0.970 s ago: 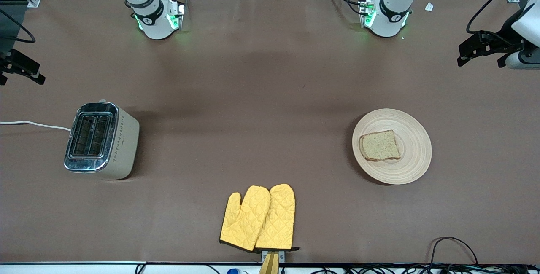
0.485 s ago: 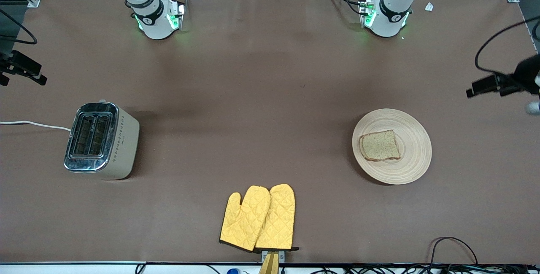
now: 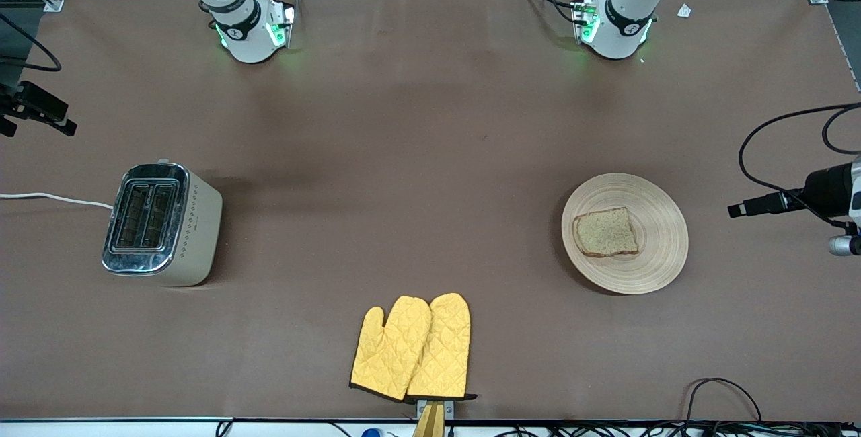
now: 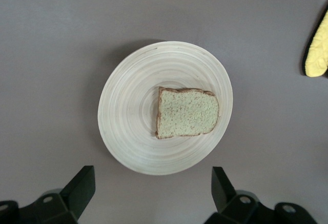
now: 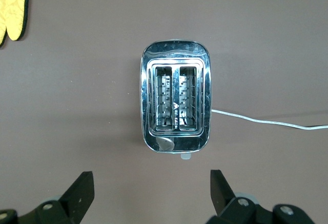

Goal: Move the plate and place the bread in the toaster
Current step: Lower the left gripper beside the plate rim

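The light-wood plate (image 3: pixel 656 249) lies toward the left arm's end of the table, with the brown bread (image 3: pixel 605 232) flat on it. Both show in the left wrist view, plate (image 4: pixel 128 111) and bread (image 4: pixel 186 112). My left gripper (image 3: pixel 757 207) hangs in the air past the plate, over the table's end; in its wrist view it (image 4: pixel 151 179) is open and empty. The cream and chrome toaster (image 3: pixel 161 224) stands toward the right arm's end, both slots empty (image 5: pixel 175 98). My right gripper (image 3: pixel 40 114) hangs high over that end, open and empty (image 5: pixel 151 180).
Two yellow oven mitts (image 3: pixel 414 348) lie at the table's front edge midway between toaster and plate. The toaster's white cord (image 3: pixel 54 198) runs off the right arm's end. Black cables (image 3: pixel 720 396) loop at the front edge near the plate.
The left arm's hand has swung lower in the front view and turned, now level with the plate. The right gripper has barely shifted. Plate, bread and toaster have not moved.
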